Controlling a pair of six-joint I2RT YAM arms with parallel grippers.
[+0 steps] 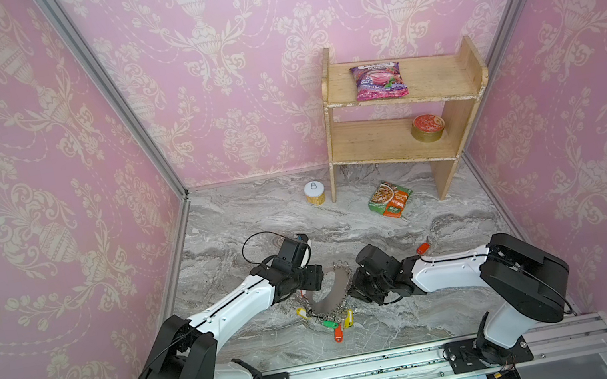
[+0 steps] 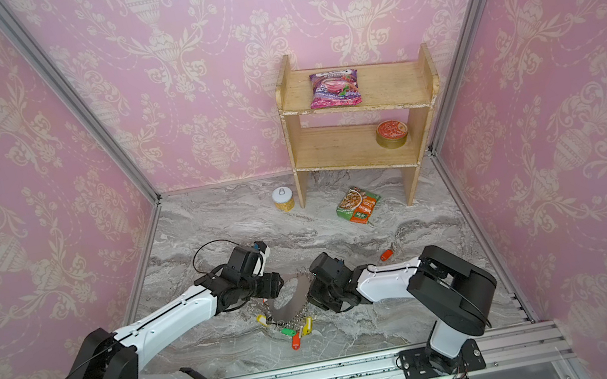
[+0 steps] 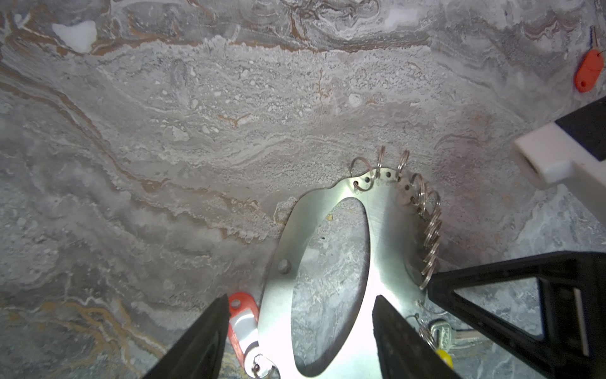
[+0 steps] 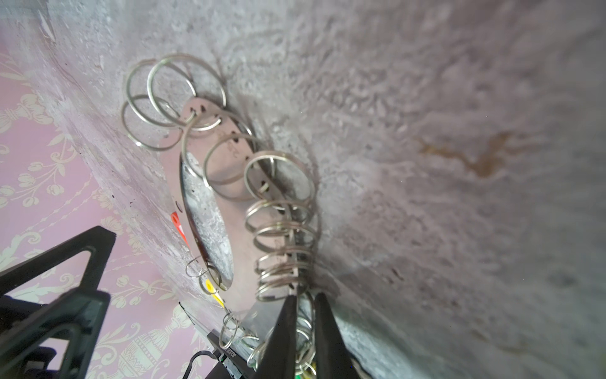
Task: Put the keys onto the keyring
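Pink walls (image 1: 15,165) enclose a grey marbled table (image 1: 257,224); left gripper (image 3: 300,298) spread over the keyring (image 3: 387,229), right gripper (image 4: 305,297) pinching its rings (image 4: 278,229).

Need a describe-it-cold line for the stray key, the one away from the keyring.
From the wooden shelf at the back right, come forward over the marble tabletop to the right arm's white forearm. Just behind it lies one silver key with a red-orange tag. It lies alone; the other tagged keys bunch by the keyring.
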